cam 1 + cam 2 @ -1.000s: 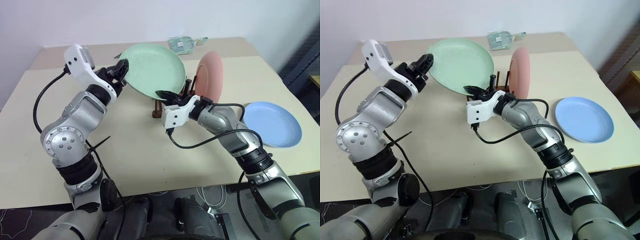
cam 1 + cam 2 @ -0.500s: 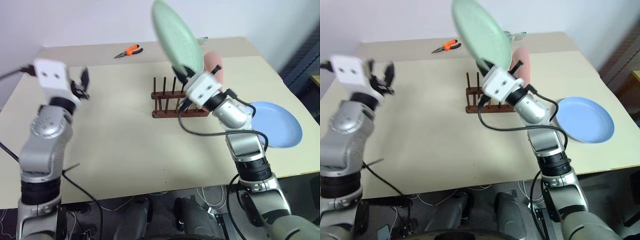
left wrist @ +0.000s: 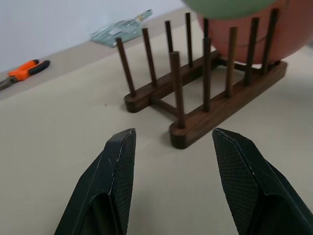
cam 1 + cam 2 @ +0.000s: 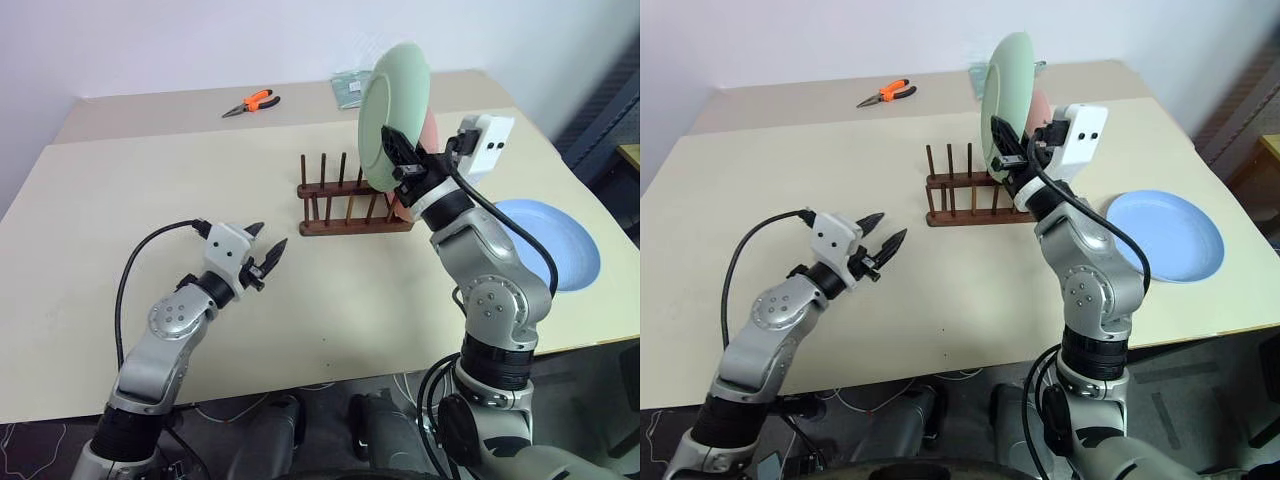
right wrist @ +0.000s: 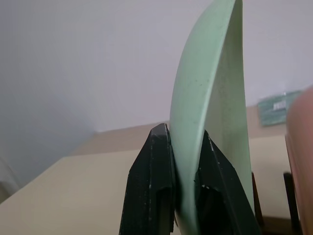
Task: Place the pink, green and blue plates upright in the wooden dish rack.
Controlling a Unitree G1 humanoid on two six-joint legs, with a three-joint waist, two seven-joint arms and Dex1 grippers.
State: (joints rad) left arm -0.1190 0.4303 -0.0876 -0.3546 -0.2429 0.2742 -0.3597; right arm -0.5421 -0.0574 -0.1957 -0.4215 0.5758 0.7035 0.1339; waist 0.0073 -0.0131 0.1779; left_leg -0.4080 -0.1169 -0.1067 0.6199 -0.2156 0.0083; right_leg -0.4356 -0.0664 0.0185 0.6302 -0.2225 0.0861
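Lowered from beside the green plate [image 4: 393, 115] a second ago, the left gripper [image 4: 262, 250] is now seen low over the table [image 4: 120, 200] with fingers spread, empty. From the head views, three plates are counted: green held on edge above the wooden dish rack [image 4: 352, 205], pinched by the right gripper [image 4: 400, 153]; a pink plate [image 4: 428, 125] upright in the rack; a blue plate [image 4: 560, 240] flat at right. One pair of orange pliers [image 4: 251, 101] is seen. From the left wrist view, ten pegs are counted. No writing can be read.
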